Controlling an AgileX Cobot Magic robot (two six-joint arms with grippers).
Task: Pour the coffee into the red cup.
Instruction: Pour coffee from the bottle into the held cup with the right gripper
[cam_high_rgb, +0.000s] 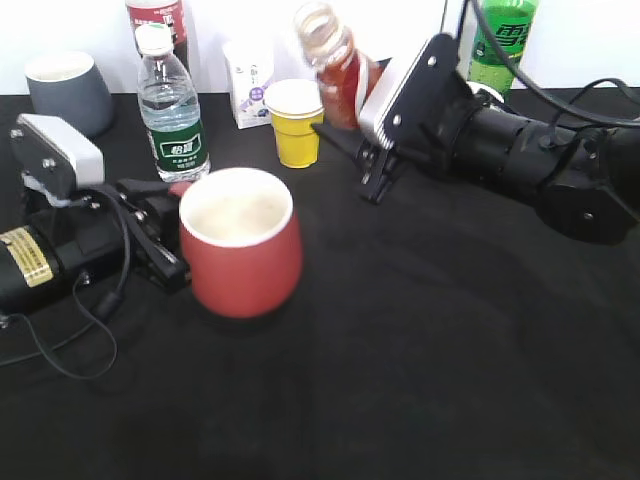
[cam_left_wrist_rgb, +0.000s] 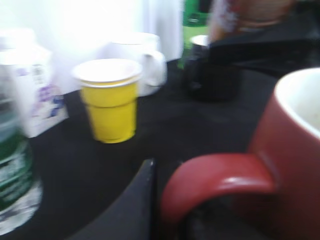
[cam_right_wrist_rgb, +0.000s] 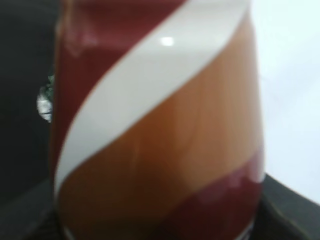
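The exterior view takes in part of the black cloth-covered surface (cam_high_rgb: 420, 380). Above it the left gripper holds the rounded brick-red ceramic mug with a white inside (cam_high_rgb: 240, 255), left of centre. The left gripper (cam_high_rgb: 160, 232) is beside the mug's left side. Further back, the right gripper (cam_high_rgb: 345, 135) holds the small clear coffee bottle with brown liquid and a red, white and orange label (cam_high_rgb: 335, 65) lifted off the surface and tilted, its open wide neck leaning up and to the left. The bottle is well apart from the mug, above and to the right of a small yellow paper cup (cam_high_rgb: 295, 122).

The left wrist view shows what the exterior view cannot: the mug's red side handle (cam_left_wrist_rgb: 220, 175) sits right at the gripper, with one dark finger (cam_left_wrist_rgb: 137, 205) just beside it. The second finger is partly visible behind the handle, and this gripper is clamped on the handle. The view is blurred, and the mug (cam_left_wrist_rgb: 290, 165) is cut off at the right edge.

The right wrist view is filled by the bottle's label (cam_right_wrist_rgb: 160, 125), soft and close. Its fingers show dark at the bottom corners. In the exterior view the bottle's lower body is hidden by the gripper closed around it.
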